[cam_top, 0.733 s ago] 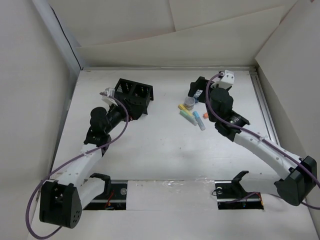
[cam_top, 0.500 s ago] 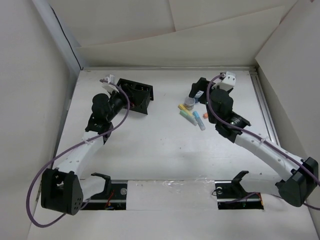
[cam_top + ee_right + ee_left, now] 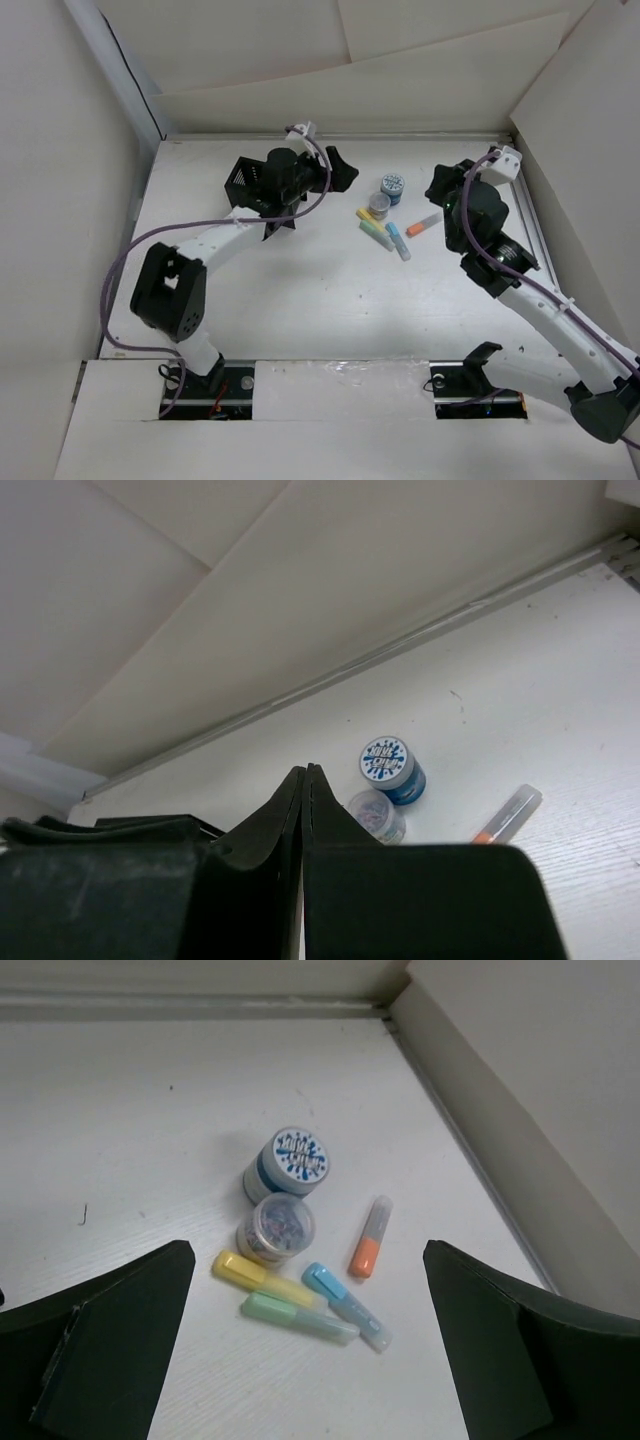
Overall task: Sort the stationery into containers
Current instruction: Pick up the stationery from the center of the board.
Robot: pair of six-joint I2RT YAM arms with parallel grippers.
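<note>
Left gripper (image 3: 338, 172) spread wide and holding nothing. In the left wrist view both fingers sit at the bottom corners with the stationery between and beyond them. Right gripper (image 3: 303, 780) pressed together with nothing between the fingers, poised off to the right of the cluster.

Organizer (image 3: 247, 180) sits far-left on the table (image 3: 300, 290). The left arm (image 3: 285, 180) crosses over its right side and hides that part (inner compartments can't be read). All the stationery lies out on the table, well apart from the organizer.

- Clear jar (image 3: 277, 1228) is upright with the blue-lidded jar (image 3: 298, 1162) right behind it, touching or nearly so.
- Yellow stick (image 3: 262, 1275) lies just in front of the clear jar, one end close to its base.
- Green stick (image 3: 295, 1317) lies alongside the yellow one, pressed against it.
- Blue stick (image 3: 345, 1305) is angled beside the green stick's clear end, so the three are bunched tight.
- Orange stick (image 3: 371, 1237) lies alone to the right, apart from the rest and nearest the right gripper.

The back wall (image 3: 350, 100) is near behind the jars. A rail (image 3: 525, 210) runs along the table's right edge, just past the right gripper.
</note>
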